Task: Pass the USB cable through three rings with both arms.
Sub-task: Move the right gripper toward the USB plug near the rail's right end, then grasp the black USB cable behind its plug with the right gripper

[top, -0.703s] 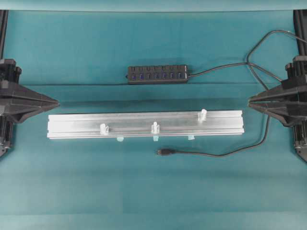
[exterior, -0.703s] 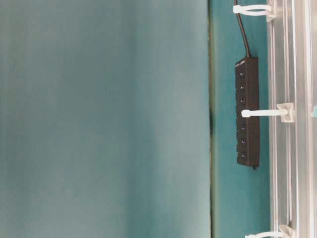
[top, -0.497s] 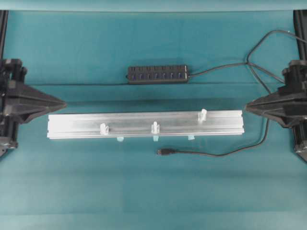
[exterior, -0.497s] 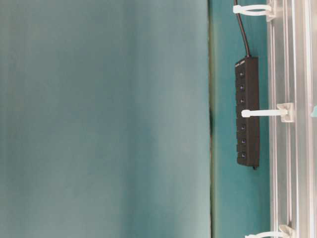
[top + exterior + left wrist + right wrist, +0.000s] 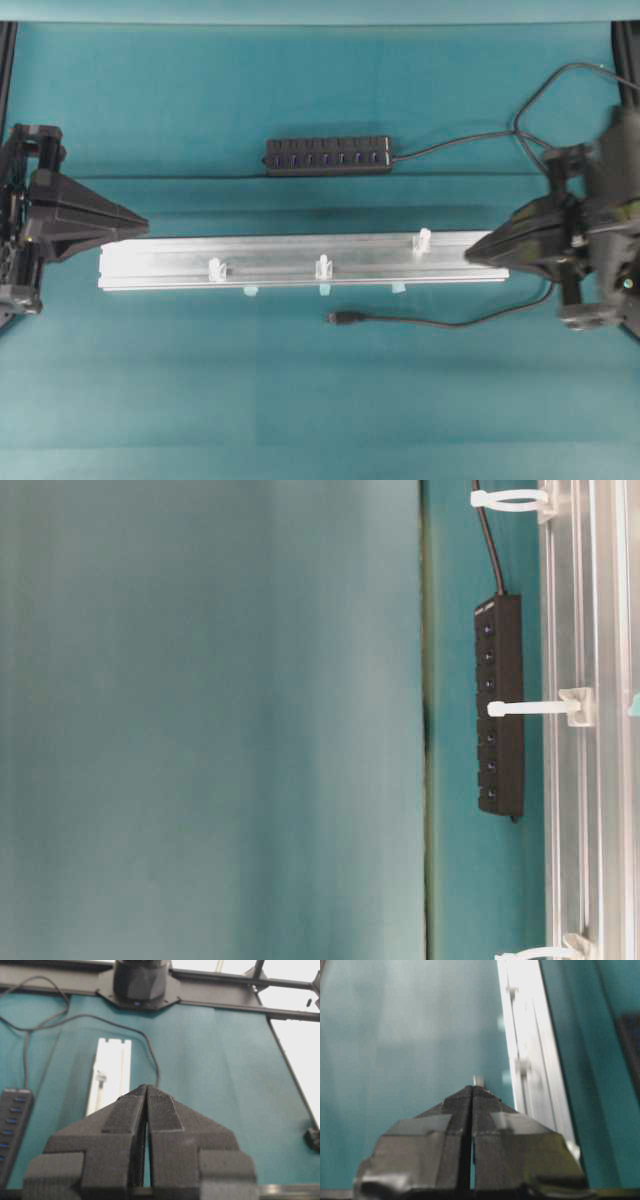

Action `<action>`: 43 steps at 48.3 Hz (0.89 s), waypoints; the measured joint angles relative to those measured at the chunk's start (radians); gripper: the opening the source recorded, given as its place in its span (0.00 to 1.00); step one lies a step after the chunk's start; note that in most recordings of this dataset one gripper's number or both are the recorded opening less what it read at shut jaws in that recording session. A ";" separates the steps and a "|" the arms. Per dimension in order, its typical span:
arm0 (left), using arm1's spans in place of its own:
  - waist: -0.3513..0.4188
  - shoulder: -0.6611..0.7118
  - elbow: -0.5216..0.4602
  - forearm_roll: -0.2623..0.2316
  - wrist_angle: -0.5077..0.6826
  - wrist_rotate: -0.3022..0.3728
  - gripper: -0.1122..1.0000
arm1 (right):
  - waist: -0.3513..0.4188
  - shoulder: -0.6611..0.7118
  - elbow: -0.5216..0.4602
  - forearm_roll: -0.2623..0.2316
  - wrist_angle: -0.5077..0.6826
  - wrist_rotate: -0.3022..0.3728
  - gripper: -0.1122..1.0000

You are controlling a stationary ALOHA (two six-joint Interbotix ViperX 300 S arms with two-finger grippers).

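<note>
The USB cable lies on the teal cloth in front of the rail, its plug [image 5: 345, 317] pointing left and its cord [image 5: 450, 322] curving off to the right. Its metal tip [image 5: 478, 1080] shows just beyond my right gripper. Three rings [image 5: 215, 268] [image 5: 323, 266] [image 5: 423, 239] stand on the aluminium rail [image 5: 300, 250]. My left gripper [image 5: 147, 222] is shut and empty, just off the rail's left end. My right gripper [image 5: 468, 258] is shut and empty over the rail's right end, above and right of the plug. Both wrist views show the jaws pressed together [image 5: 146, 1087] [image 5: 472, 1088].
A black multi-port hub [image 5: 328, 154] lies behind the rail, its cord looping to the back right. The table-level view shows the hub [image 5: 500, 705], the rail [image 5: 600, 830] and the rings [image 5: 530, 708] turned sideways.
My left gripper has crept right toward the rail's left end. My right gripper has swung left and forward, coming over the rail's right end. Both stayed shut; the cable has not moved.
</note>
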 measured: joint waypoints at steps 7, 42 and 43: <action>0.000 0.000 -0.002 0.000 0.011 -0.020 0.12 | 0.000 0.126 -0.089 -0.005 0.143 0.000 0.01; 0.000 -0.011 -0.002 0.000 0.101 -0.020 0.12 | 0.015 0.578 -0.509 -0.018 0.615 0.005 0.84; 0.000 -0.012 -0.002 0.000 0.101 -0.020 0.12 | 0.015 0.586 -0.512 -0.018 0.617 0.006 0.82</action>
